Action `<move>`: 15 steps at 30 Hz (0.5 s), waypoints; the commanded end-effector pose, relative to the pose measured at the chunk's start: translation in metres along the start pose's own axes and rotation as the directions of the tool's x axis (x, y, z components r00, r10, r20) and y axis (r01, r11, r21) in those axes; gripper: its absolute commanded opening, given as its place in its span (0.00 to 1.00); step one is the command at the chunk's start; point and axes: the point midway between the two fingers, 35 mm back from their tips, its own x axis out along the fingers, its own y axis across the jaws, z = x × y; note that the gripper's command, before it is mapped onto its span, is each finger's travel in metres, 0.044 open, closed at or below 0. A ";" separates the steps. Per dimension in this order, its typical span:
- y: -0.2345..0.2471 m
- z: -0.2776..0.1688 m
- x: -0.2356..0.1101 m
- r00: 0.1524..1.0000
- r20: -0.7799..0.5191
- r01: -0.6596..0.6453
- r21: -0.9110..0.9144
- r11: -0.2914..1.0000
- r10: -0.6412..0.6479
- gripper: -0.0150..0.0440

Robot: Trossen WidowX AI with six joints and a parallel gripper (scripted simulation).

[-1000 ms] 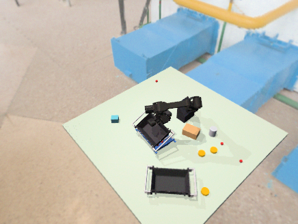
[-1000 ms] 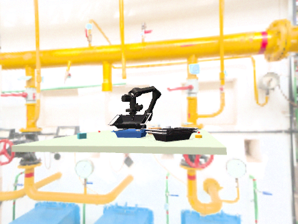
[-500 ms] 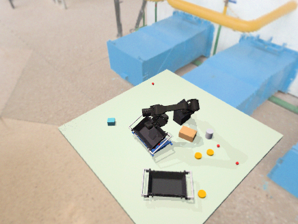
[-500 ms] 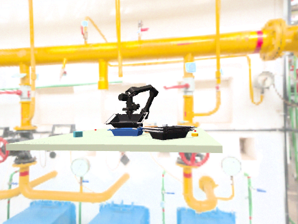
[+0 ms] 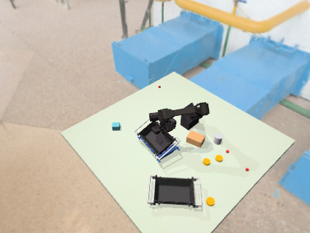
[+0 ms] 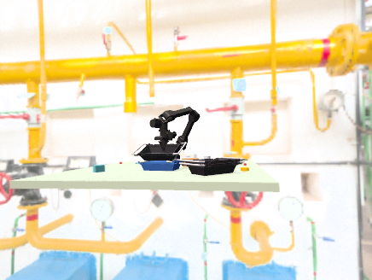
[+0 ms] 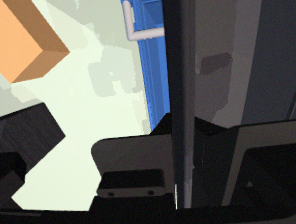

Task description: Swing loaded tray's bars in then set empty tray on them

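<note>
Pale green table (image 5: pixel 107 156) carries a blue tray (image 5: pixel 167 153) — also (nearer) a black tray (image 5: pixel 174 190).

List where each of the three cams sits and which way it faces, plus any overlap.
Top: high, angled down on the table; whole arm shows.
Exterior: table height, side-on; arm holds black tray over blue tray.
Wrist: on the end effector, looking down; its fingers clamp the black tray's wall.
Shared: blue tray in all three; orange block in top and wrist.

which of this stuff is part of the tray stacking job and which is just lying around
Part of the job: blue tray, black tray held over it in the hand.

Lying about: second black tray, orange box, grey cylinder, teal cube, yellow discs.
</note>
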 end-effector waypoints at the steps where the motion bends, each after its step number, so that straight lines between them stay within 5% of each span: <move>1: 0.004 0.001 0.005 1.000 0.002 -0.009 0.000 1.000 0.009 0.25; 15: 0.009 0.001 0.015 1.000 0.002 -0.009 0.001 1.000 0.009 0.25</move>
